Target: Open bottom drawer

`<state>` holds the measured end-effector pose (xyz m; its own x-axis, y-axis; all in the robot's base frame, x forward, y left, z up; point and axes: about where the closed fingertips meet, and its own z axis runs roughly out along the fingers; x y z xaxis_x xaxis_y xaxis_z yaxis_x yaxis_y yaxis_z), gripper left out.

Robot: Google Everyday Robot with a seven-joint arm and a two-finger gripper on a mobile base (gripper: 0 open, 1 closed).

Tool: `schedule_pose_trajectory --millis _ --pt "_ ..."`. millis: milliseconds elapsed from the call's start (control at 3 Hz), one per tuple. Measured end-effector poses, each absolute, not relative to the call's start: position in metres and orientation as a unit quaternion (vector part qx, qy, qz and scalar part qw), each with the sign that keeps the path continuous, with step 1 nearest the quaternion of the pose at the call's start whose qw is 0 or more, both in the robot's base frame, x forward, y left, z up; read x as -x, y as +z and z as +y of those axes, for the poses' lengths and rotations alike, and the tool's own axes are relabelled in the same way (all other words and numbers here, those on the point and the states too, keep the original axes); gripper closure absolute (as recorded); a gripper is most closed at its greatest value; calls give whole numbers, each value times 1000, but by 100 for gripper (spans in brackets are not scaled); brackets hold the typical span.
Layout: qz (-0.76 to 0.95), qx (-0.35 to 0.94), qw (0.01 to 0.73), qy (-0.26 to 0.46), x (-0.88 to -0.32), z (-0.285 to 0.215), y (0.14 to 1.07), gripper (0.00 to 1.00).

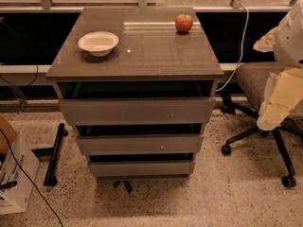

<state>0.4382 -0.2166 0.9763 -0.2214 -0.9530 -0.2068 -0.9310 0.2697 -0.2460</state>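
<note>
The grey-brown cabinet stands in the middle of the view with three drawer fronts. The bottom drawer is the lowest and narrowest-looking front, flat and without a handle, with a dark gap above it. It sits in line under the two fronts above it and none of its inside shows. My gripper is the cream-coloured end of the arm at the right edge, hanging in front of the chair. It is well to the right of the cabinet, higher than the bottom drawer, and touches nothing.
A white bowl and a red apple sit on the cabinet top. An office chair with castors stands to the right. A cardboard box and a black bar lie on the floor to the left. A white cable hangs behind.
</note>
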Motion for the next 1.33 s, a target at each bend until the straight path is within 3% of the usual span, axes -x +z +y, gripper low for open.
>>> schedule_pose_trajectory --millis 1333 --pt "777 587 220 -60 -450 -207 922 0"
